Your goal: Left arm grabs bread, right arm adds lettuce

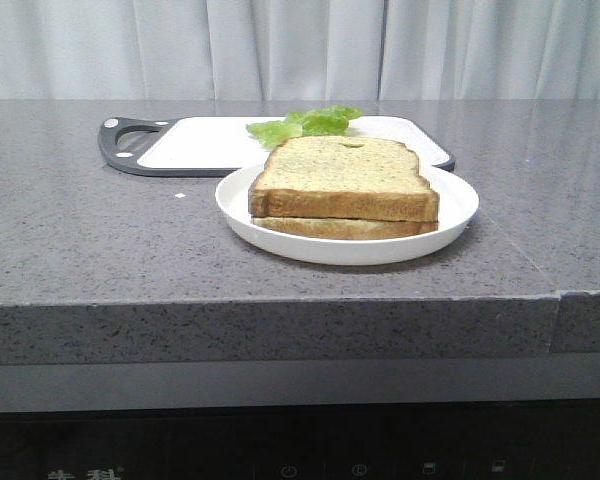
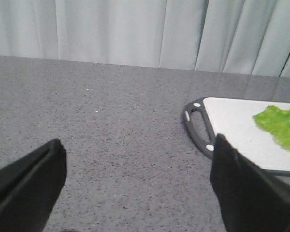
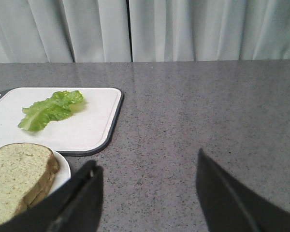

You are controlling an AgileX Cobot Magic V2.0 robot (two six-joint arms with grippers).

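The bread, a thick speckled tan slice, lies on top of a thinner slice on a white plate; it also shows in the right wrist view. The lettuce lies on the white cutting board behind the plate, and shows in both wrist views. My left gripper is open and empty over bare counter, left of the board. My right gripper is open and empty over bare counter, right of the plate. Neither arm shows in the front view.
The cutting board has a dark rim and a handle at its left end. The grey speckled counter ends at a front edge. A pale curtain hangs behind.
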